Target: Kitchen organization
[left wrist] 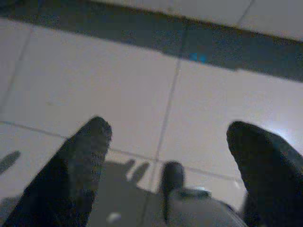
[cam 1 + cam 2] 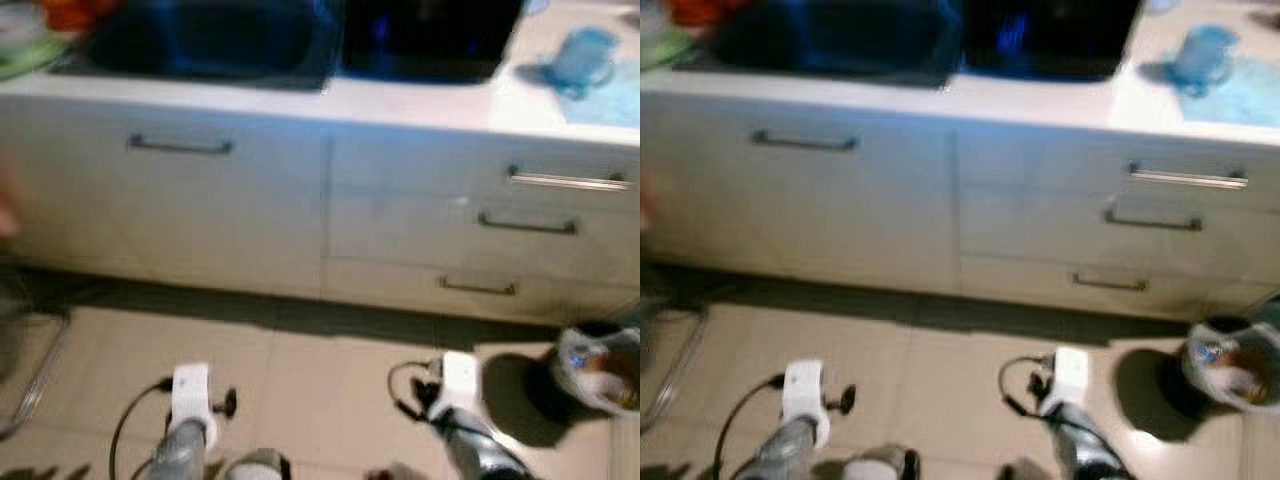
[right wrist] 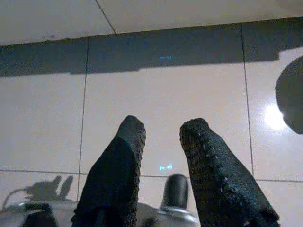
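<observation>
Left end effector (image 1: 165,142) spread, right end effector (image 3: 163,137) narrowly parted, both empty over floor; steady up before reaching for the blue cup (image 2: 582,58) at one o'clock on the table (image 2: 420,105).

Both head views look forward and down from standing height, sharing the white cabinet front (image 2: 320,210) and tiled floor (image 2: 320,370). Each wrist view points down, high above that floor.

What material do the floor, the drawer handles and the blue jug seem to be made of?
Floor: glossy tile, probably ceramic; grout lines and a bright glare spot show. Drawer handles: thin bars, probably metal; the top one glints. Blue jug: perhaps translucent plastic; too blurred to be sure.
</observation>
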Robot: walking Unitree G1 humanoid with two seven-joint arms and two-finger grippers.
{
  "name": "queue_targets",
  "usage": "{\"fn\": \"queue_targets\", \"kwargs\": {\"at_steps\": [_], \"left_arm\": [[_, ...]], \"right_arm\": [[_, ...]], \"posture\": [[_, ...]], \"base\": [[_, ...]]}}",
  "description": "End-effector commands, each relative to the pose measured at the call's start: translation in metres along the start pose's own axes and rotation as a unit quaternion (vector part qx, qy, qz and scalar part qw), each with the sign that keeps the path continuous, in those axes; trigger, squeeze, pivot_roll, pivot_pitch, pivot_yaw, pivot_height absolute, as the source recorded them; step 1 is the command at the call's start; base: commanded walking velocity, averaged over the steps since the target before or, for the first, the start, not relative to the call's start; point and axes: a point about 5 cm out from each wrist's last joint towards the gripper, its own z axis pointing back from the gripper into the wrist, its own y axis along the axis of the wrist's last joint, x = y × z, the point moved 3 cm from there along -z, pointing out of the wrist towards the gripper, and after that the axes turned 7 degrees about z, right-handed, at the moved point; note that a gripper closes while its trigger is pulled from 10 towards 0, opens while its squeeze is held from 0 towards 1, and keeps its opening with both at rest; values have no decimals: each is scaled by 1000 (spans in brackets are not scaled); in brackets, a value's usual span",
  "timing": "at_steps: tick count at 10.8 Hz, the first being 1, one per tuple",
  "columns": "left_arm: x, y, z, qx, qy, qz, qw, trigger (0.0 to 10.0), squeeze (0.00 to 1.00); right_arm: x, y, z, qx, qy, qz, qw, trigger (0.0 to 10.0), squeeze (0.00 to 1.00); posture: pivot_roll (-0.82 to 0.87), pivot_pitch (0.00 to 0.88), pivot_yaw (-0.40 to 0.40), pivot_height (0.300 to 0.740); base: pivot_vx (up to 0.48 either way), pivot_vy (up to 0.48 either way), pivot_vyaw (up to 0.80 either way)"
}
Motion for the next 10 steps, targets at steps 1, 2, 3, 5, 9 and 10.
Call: {"fn": "queue_targets", "kwargs": {"at_steps": [1,2,3,5,9,10], "left_arm": [[-3,-15,4,-23,6,2,1000,10000,0],[-3,-15,4,-23,6,2,1000,10000,0],[-4,-15,4,-22,7,2,1000,10000,0],[-4,-14,4,-23,8,3,1000,10000,0],[-5,-14,4,-21,9,3,1000,10000,0],[-5,-14,4,-21,9,3,1000,10000,0]], "right_arm": [[0,-6,1,-12,-1,-3,1000,10000,0],[0,-6,1,-12,-1,-3,1000,10000,0],[0,-6,1,-12,0,-3,1000,10000,0],[0,-6,1,-11,0,-2,1000,10000,0],[0,-5,1,-11,1,-1,1000,10000,0],[0,-5,1,-11,1,-2,1000,10000,0]], "posture": [[105,161,-12,740],[106,163,-13,740],[108,163,-14,740],[108,163,-14,740],[109,164,-15,740],[110,164,-15,740]], "base": [[0,472,0],[0,472,0],[0,472,0],[0,472,0],[0,472,0],[0,472,0]]}}
